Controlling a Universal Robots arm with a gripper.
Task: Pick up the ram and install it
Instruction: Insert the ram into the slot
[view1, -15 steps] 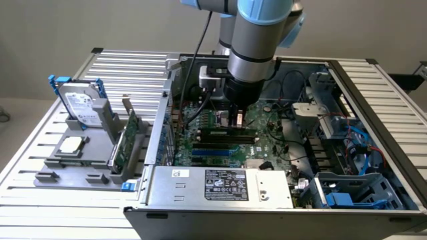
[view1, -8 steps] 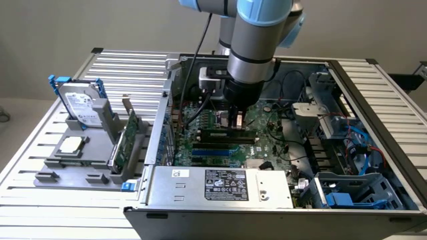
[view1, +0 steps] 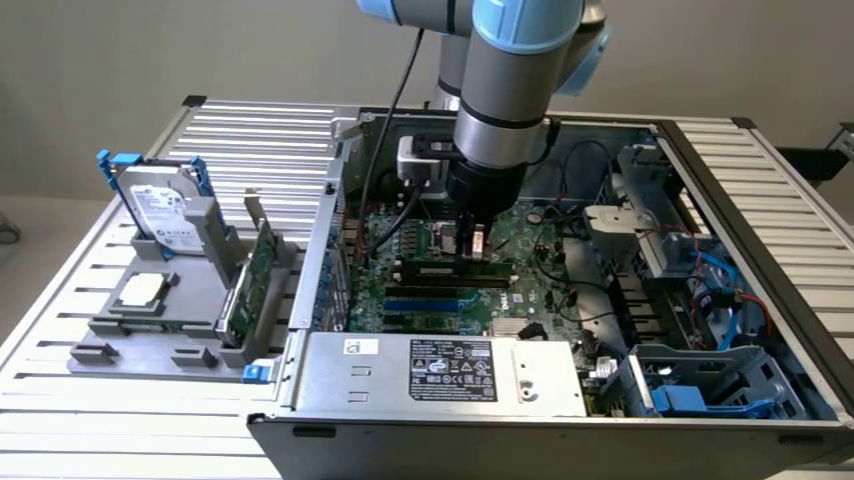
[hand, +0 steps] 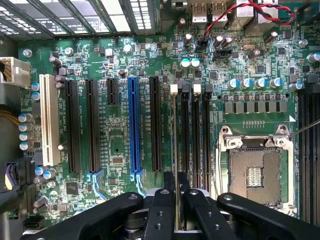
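Observation:
The ram (view1: 458, 268) is a thin green stick lying along the motherboard inside the open computer case, directly under the arm. In the wrist view the ram (hand: 174, 135) appears edge-on, standing in the memory slot that has a white latch (hand: 174, 89) at its far end. My gripper (hand: 176, 192) is shut on the stick's upper edge, one black finger (hand: 162, 205) pressed against each side. In the exterior view the gripper (view1: 475, 245) points straight down onto the stick.
Black memory slots (hand: 195, 135) and the CPU socket (hand: 255, 167) lie beside the ram, with a blue slot (hand: 134, 125) on the other side. Left of the case, a grey holder (view1: 147, 330) carries a hard drive (view1: 167, 215) and a green expansion card (view1: 256, 275). The power supply (view1: 441, 368) sits at the case front.

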